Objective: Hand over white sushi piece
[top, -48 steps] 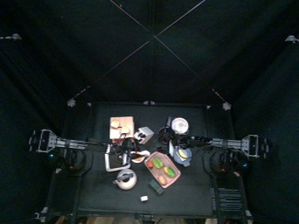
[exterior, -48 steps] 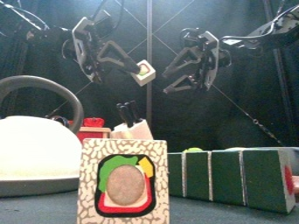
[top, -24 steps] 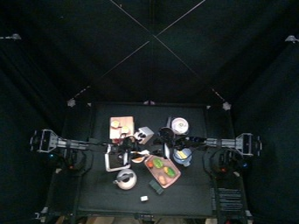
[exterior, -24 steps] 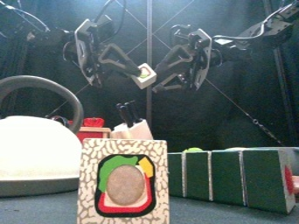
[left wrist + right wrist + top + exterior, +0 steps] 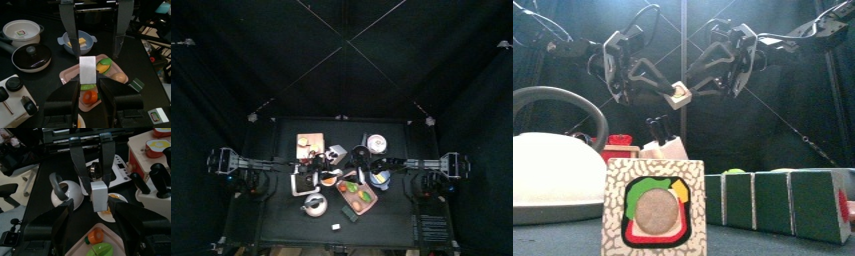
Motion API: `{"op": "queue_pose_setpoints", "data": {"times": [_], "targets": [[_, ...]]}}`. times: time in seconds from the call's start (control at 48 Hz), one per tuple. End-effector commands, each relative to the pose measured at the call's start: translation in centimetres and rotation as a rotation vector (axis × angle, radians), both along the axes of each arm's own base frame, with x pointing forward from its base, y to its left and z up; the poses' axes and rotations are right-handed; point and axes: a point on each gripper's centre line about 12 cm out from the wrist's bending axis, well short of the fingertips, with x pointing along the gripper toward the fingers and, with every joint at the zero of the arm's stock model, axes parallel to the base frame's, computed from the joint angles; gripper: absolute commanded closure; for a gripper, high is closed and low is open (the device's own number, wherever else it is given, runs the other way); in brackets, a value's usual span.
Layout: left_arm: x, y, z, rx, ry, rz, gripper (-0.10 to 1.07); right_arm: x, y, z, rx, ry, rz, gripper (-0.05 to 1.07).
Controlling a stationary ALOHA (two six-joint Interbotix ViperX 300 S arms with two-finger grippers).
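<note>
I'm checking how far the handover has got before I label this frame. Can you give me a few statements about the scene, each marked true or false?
1. The left gripper holds the white sushi piece above the table. True.
2. The right gripper is shut on the piece. False: its jaws stand open around it, as the right wrist view shows.
3. The sushi piece lies on the pink tray. False: it is held in the air between the two arms.
4. A white kettle stands near the front camera. True.
5. The blue bowl is empty. False: something yellow lies in it.
</note>
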Motion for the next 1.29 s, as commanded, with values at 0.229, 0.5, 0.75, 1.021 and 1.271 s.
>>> {"op": "queue_pose_setpoints", "data": {"times": [0.229, 0.5, 0.75, 1.021, 1.271], "targets": [[0.2, 0.2, 0.8, 0.005, -0.032, 0.001, 0.37, 1.5, -0.5, 0.9, -0.003, -0.029, -0.001, 0.13], [0.2, 0.1, 0.9, 0.006, -0.033, 0.000, 0.37, 2.0, -0.7, 0.4, 0.001, -0.015, -0.004, 0.24], [0.2, 0.1, 0.7, 0.006, -0.029, 0.000, 0.35, 1.9, -0.6, 0.1, 0.005, -0.010, -0.005, 0.40], [0.1, 0.1, 0.6, 0.006, -0.024, -0.001, 0.28, 1.7, -0.6, 0.3, 0.004, -0.013, -0.005, 0.43], [0.1, 0.1, 0.6, 0.004, -0.024, 0.001, 0.06, 1.7, -0.6, 0.2, 0.009, -0.010, -0.007, 0.43]]}}
